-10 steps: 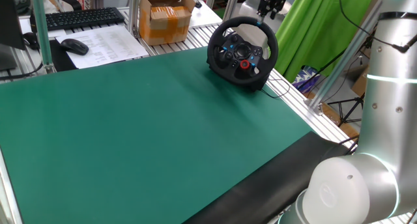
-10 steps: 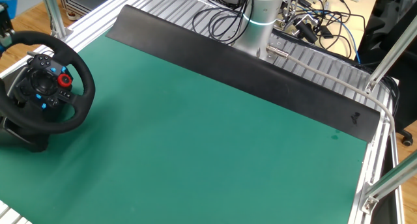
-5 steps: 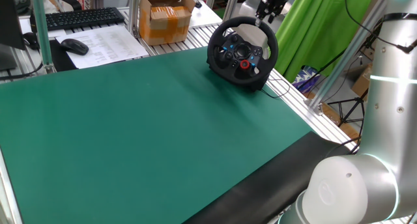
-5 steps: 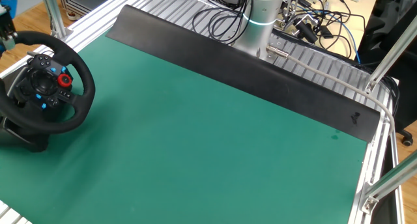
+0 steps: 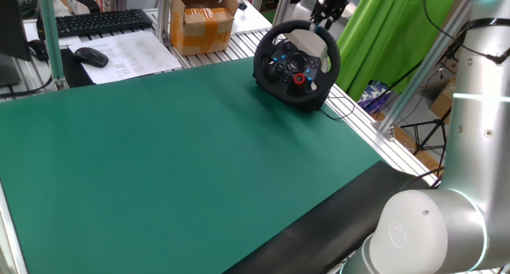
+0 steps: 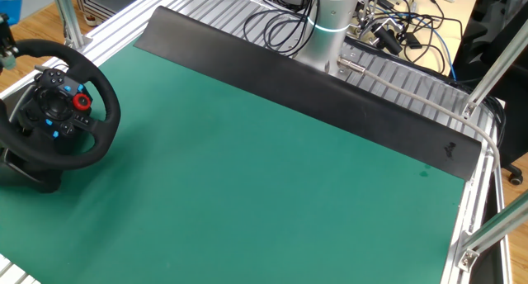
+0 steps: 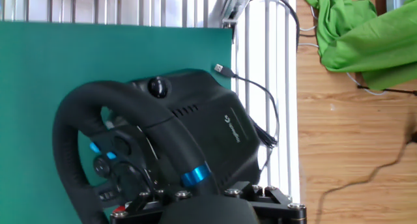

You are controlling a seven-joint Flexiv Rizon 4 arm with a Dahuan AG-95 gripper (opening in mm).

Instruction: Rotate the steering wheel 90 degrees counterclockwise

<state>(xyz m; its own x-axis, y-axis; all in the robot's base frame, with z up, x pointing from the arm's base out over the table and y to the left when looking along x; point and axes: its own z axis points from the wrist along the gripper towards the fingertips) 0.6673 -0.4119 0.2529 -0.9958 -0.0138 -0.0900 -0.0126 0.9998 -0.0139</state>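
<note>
Pincer (image 5: 322, 21): pointing down, just above top of wheel rim; partly open, not clenched.
Wheel (image 5: 297, 63): directly below pincer, upright on counter (image 5: 175, 154) corner, red dial (image 5: 300, 78) facing mat.
Blue mark (image 7: 195, 176): on rim, right under pincer.
Cable (image 7: 257, 100): beyond wheel base, loose plug end.

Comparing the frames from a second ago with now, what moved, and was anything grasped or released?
The end effector has edged slightly lower toward the top of the black round steering wheel with its grey centre and red dial; the shift is small. Nothing was taken hold of or let go. The wheel sits at the same angle, and the green mat is unchanged.
</note>
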